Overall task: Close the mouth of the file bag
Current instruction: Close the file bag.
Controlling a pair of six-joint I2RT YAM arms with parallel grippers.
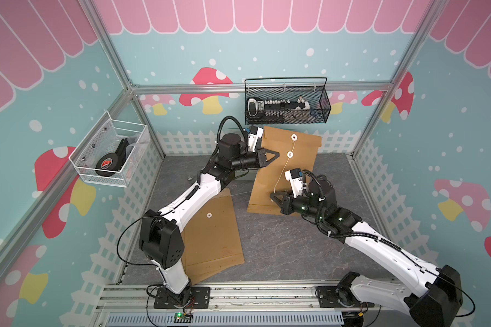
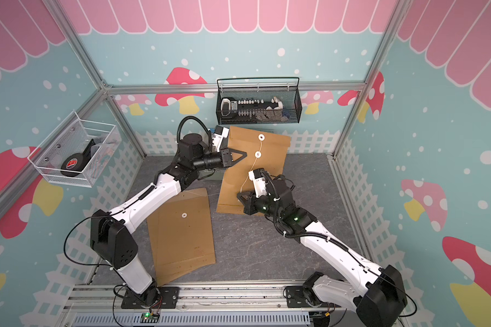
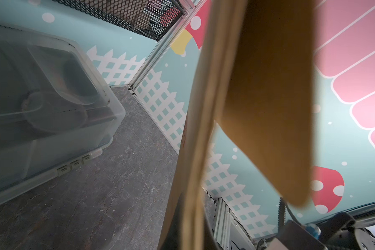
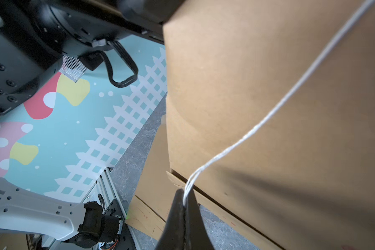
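Brown file bag (image 1: 288,181) is hanging tilted over the far bench (image 1: 281,246). We are clamping our left tool (image 1: 277,155) on its edge and our right tool (image 1: 272,195) on the white string (image 1: 282,173). By overpulling, we are risking the string slipping out.

The file bag (image 1: 301,164) is held tilted up at the table's (image 1: 281,249) rear centre, its string (image 4: 243,138) led forward to the right gripper (image 1: 272,195). A second file bag (image 1: 210,240) is laid front-left; a mesh basket (image 1: 318,113) is hung behind.
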